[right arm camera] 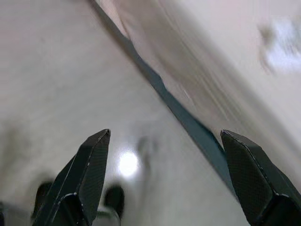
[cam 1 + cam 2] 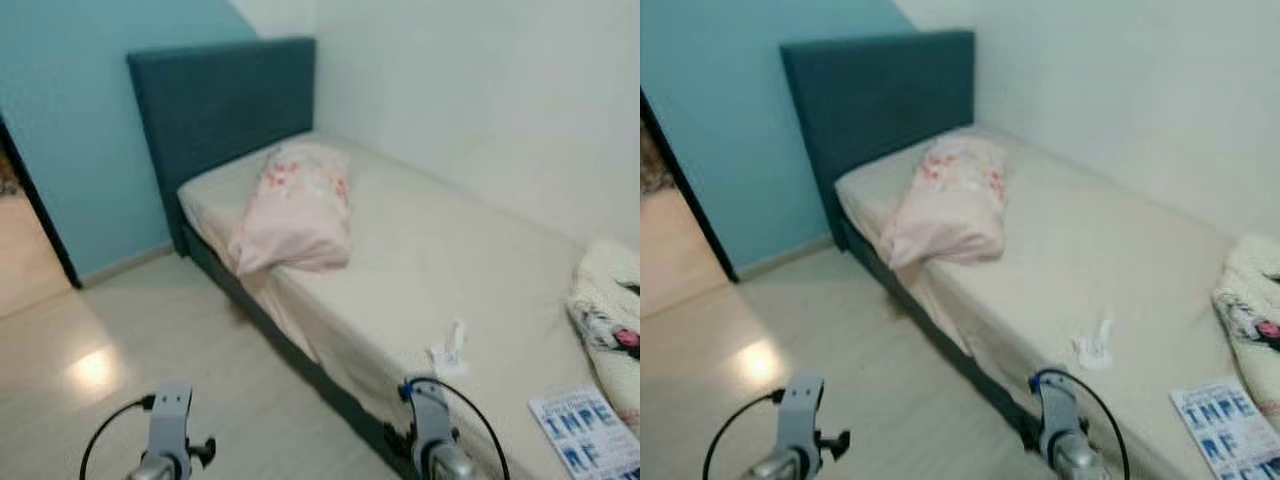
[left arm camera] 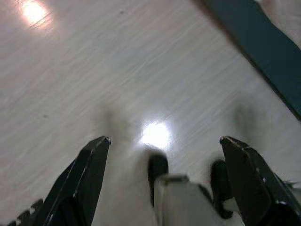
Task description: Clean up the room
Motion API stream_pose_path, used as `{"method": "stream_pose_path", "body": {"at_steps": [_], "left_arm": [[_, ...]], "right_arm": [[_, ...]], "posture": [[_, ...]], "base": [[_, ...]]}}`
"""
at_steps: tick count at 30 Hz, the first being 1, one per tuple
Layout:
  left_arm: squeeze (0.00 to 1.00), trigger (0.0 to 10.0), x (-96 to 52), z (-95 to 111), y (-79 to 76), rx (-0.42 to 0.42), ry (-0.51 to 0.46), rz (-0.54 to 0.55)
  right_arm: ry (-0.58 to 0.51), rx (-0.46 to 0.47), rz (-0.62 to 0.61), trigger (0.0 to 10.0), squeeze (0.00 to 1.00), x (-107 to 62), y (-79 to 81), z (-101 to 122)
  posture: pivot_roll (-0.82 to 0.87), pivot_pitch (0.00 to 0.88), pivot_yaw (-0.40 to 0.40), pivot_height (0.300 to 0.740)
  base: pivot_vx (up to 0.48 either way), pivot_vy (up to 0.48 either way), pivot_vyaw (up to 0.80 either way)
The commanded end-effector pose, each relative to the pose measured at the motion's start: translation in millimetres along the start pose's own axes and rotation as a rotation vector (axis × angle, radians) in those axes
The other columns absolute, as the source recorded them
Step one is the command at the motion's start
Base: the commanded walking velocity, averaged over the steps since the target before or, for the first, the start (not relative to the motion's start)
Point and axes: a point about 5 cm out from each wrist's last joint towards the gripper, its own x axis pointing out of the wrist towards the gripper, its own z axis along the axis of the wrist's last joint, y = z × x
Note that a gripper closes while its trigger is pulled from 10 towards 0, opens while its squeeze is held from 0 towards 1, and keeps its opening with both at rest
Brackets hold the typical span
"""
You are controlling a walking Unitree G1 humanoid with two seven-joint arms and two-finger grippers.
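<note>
A single bed (image 2: 430, 250) with a cream sheet and a dark teal headboard (image 2: 220, 100) stands against the white wall. A pink floral pillow (image 2: 295, 210) lies crumpled near its head. Close to the bed's near edge lies a small white crumpled scrap (image 2: 450, 350). A printed sheet with blue letters (image 2: 590, 430) lies at the bottom right, beside a fluffy white blanket (image 2: 610, 300). Both arms hang low. My left gripper (image 3: 164, 141) is open over the pale floor. My right gripper (image 1: 164, 134) is open above the floor beside the bed's dark base.
Pale wood-look floor (image 2: 150, 330) stretches to the left of the bed, with a bright light reflection. A dark-framed doorway (image 2: 30, 200) opens at the far left in the light blue wall. My own feet (image 3: 188, 174) show under the left wrist.
</note>
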Motion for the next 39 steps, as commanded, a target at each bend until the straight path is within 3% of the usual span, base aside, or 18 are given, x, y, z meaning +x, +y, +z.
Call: {"method": "stream_pose_path", "body": {"at_steps": [1, 10, 13, 24, 39], "left_arm": [[0.00, 10.0, 0.1, 1, 0.6, 0.007, 0.000, -0.001], [0.00, 10.0, 2.3, 10, -3.5, 0.011, -0.028, -0.016], [0.00, 10.0, 3.1, 13, -6.6, 0.017, -0.039, -0.026], [0.00, 10.0, 5.3, 30, -5.9, 0.003, -0.090, -0.029], [0.00, 10.0, 3.6, 19, -3.9, -0.010, -0.058, -0.024]], "right_arm": [[0.008, -0.017, 0.041, 10.0, 0.00, -0.2, 8.3, -4], [0.009, -0.048, 0.077, 10.0, 0.00, -0.3, 10.9, -4], [0.021, -0.132, 0.061, 10.0, 0.00, 0.7, 12.5, -3], [-0.006, -0.160, 0.093, 10.0, 0.00, 3.3, 16.1, 8], [-0.007, -0.195, 0.097, 10.0, 0.00, 2.5, 15.2, 6]], "posture": [[-0.02, 0.000, -0.073, 0.727], [-0.02, 0.000, -0.074, 0.727], [-0.03, 0.000, -0.072, 0.727], [-0.02, 0.000, -0.079, 0.727], [-0.03, 0.000, -0.075, 0.727]], "base": [[0.480, 0.000, 0.00], [0.480, 0.000, 0.80], [0.480, 0.000, 0.00], [0.480, 0.000, 0.00], [0.480, 0.000, 0.00]]}}
